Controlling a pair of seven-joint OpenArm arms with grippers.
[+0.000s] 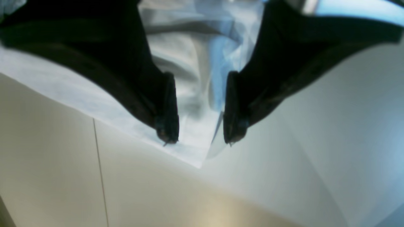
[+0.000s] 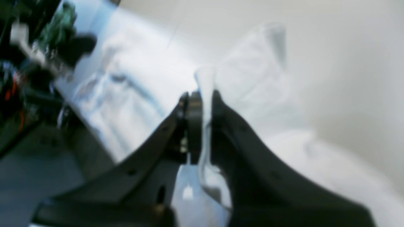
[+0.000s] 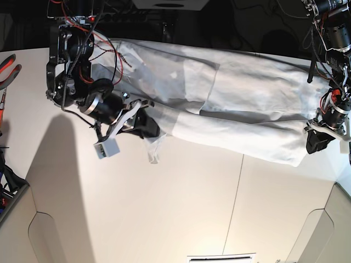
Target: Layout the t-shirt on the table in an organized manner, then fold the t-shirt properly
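Note:
The white t-shirt (image 3: 236, 104) lies stretched sideways along the far part of the table (image 3: 164, 208), wrinkled and partly doubled over. At its left end my right gripper (image 3: 149, 131) is shut on a pinch of the cloth; in the right wrist view a thin fold of the t-shirt (image 2: 252, 78) stands up between the closed fingers of that gripper (image 2: 203, 94). At the shirt's right end my left gripper (image 3: 318, 143) hovers over a corner. The left wrist view shows this gripper (image 1: 199, 138) open, with the t-shirt's corner (image 1: 189, 63) lying flat between the spread fingers (image 1: 167, 126).
A thin dark seam (image 3: 236, 203) crosses the table, also seen as a seam (image 1: 100, 176) in the left wrist view. Red-handled pliers (image 3: 8, 66) lie at the left edge. Cables and arm mounts crowd the far edge (image 3: 77, 33).

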